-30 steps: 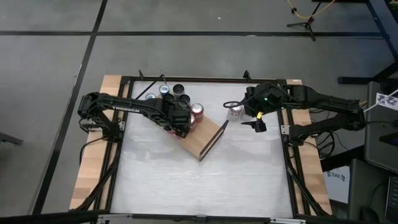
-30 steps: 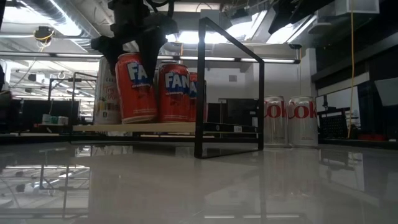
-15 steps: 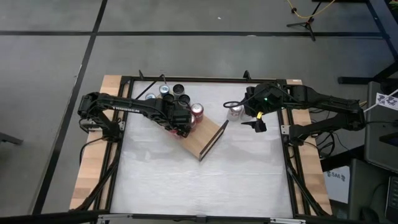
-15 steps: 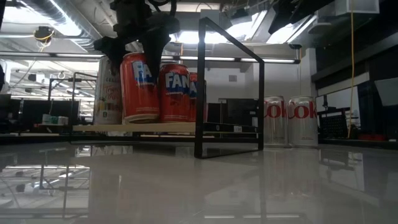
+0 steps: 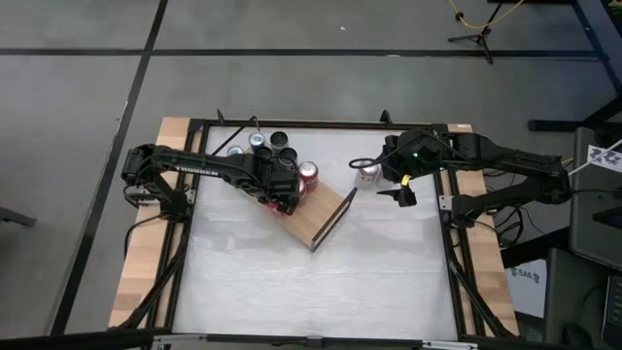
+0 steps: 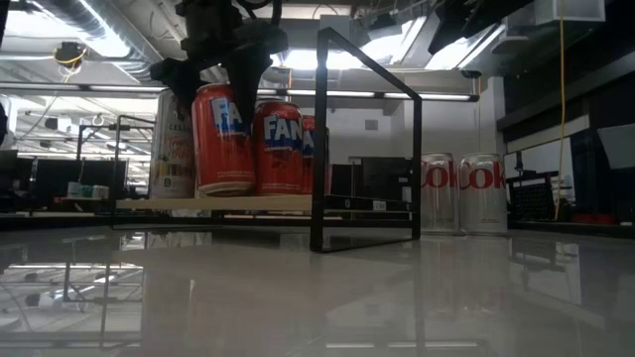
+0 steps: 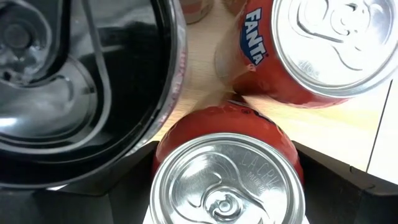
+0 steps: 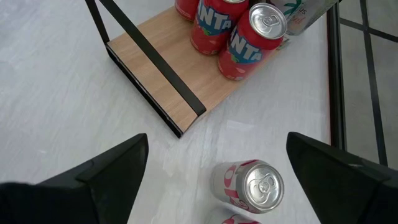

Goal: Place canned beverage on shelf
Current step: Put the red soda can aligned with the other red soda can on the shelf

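On shelf (image 5: 313, 216), far end: orange can (image 6: 221, 139), upright, directly beneath left claw (image 6: 216, 61), fingers clasping its sides, second can touching alongside. Right claw (image 8: 217, 168): spread wide, empty, well apart, above cola can (image 8: 252, 185) on surface (image 5: 321, 282).

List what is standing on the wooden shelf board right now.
On the shelf, red Fanta cans and other cans stand upright at one end; the other end of the board is bare. The left gripper is around one can. The arm hides the exact count from above.
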